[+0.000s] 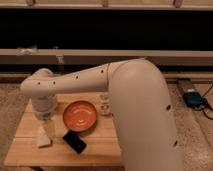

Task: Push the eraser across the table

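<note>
The black eraser lies flat on the light-wood table, near the front edge, just in front of the orange plate. My gripper hangs below the white wrist over the left part of the table. It is left of the eraser and apart from it, right above a pale beige block. The white arm stretches in from the right and hides the right side of the table.
A small clear glass or jar stands right of the plate. Carpet lies around the table. A blue device with cables lies on the floor at the right. A dark wall with ledges runs behind.
</note>
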`<action>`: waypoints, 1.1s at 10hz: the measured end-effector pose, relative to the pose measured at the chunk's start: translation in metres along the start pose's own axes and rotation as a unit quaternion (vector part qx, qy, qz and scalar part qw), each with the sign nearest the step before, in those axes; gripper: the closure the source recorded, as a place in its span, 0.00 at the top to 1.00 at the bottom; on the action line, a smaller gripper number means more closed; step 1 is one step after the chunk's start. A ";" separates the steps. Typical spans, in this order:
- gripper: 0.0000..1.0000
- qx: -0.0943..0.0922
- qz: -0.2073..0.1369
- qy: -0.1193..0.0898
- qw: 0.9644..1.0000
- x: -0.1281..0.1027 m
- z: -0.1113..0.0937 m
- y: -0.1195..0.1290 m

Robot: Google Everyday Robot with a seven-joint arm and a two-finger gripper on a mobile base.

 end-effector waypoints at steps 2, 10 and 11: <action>0.80 0.001 0.000 0.003 1.000 0.001 0.001 0.001; 0.12 0.068 -0.028 0.044 0.996 0.003 0.037 -0.011; 0.05 0.067 -0.029 0.047 0.996 0.004 0.043 -0.013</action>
